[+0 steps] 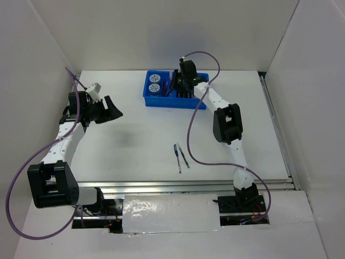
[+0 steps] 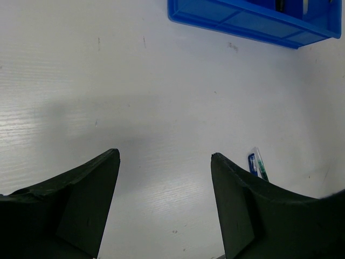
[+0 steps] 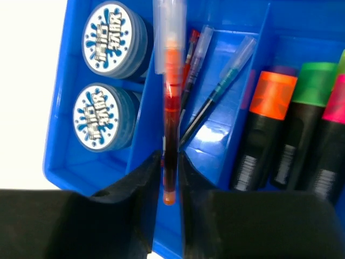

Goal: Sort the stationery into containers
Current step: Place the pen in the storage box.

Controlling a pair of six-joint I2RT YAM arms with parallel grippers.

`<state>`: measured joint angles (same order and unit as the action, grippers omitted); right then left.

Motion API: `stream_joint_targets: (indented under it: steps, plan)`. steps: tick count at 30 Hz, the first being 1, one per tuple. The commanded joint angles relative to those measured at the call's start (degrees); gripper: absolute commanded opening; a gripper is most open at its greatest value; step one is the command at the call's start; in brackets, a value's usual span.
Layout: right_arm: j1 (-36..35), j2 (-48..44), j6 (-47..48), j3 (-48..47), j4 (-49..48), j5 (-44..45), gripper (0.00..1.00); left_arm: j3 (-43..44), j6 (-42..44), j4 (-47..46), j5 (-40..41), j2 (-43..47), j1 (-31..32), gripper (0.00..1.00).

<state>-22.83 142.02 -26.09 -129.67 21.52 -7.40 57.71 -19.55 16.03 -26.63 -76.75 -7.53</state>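
Observation:
The blue tray (image 1: 149,100) stands at the back middle of the table. My right gripper (image 3: 170,162) is shut on a thin red pen (image 3: 170,81) and holds it over the tray's pen compartment (image 3: 226,135), where several thin pens lie. Two round tubs with white lids fill the left compartment. Orange, green and pink highlighters (image 3: 269,124) stand in the right compartment. A blue pen and a green pen lie on the table in front of the tray; they also show in the left wrist view (image 2: 257,164). My left gripper (image 2: 164,172) is open and empty above bare table at the left.
White walls close in the table at the back and both sides. A metal rail (image 1: 188,186) runs along the near edge. The right arm's purple cable (image 1: 194,113) loops over the table's middle.

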Motion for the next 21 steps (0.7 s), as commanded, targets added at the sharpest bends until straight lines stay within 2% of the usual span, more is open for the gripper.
stream_joint_targets:
  steps: [1, 3, 4, 6, 7, 9, 12, 13, 14, 15, 17, 20, 21]
  plan:
    - [-0.02, 0.28, -0.28, 0.55, -2.89, -0.6, 0.29, -0.23, 0.57, -1.0, -0.53, 0.11, -0.12, 0.81]
    - [-0.2, -0.07, -0.19, 0.82, -2.8, -0.51, 0.42, -0.06, 0.57, -1.0, -0.52, 0.11, -0.03, 0.81]
    - [-0.2, -0.42, -0.11, 0.82, -2.62, -0.77, 0.54, 0.03, 0.31, -1.09, -0.53, 0.11, -0.12, 0.81]
    - [-0.2, -1.74, 0.07, 1.34, -2.01, -0.86, 0.63, 0.29, 0.3, -0.92, -0.79, 0.2, -0.12, 0.81]
    - [-0.2, -2.35, 0.16, 1.35, -1.83, -1.12, 0.64, 0.38, 0.3, -1.0, -0.7, 0.37, -0.12, 0.81]
    - [-0.11, -5.6, 0.86, 1.43, -0.43, -2.88, 0.62, 0.38, 0.13, -1.09, -0.7, 0.98, -0.12, 0.8]
    - [0.68, -13.41, 3.84, 4.31, 1.15, -7.35, 0.53, 0.21, -0.4, -1.18, -0.7, 2.39, -0.03, 0.81]
    - [0.77, -15.78, 6.81, 6.16, 1.59, -8.32, 0.43, -0.32, -0.75, -1.53, -0.7, 2.74, -0.12, 0.81]
    - [0.42, -20.94, 8.58, 8.88, 1.95, -8.42, 0.39, -0.67, -0.84, -2.31, -0.61, 3.44, -0.03, 0.81]
    - [0.16, -23.43, 10.6, 14.56, 2.56, -7.99, 0.37, -0.85, -0.93, -2.58, -0.35, 4.58, -0.03, 0.81]
    - [-1.24, -30.28, 16.14, 20.12, 5.18, -7.55, 0.32, -0.67, -0.84, -2.5, 0.52, 5.47, -0.12, 0.81]
    - [-2.83, -41.69, 20.54, 37.22, 7.47, -5.79, 0.28, -0.76, 0.47, -1.53, 1.4, 7.66, -0.2, 0.81]
    - [-3.1, -41.73, 20.55, 40.6, 8.36, -5.7, 0.27, -1.02, 0.65, -1.36, 1.5, 8.02, -0.2, 0.81]
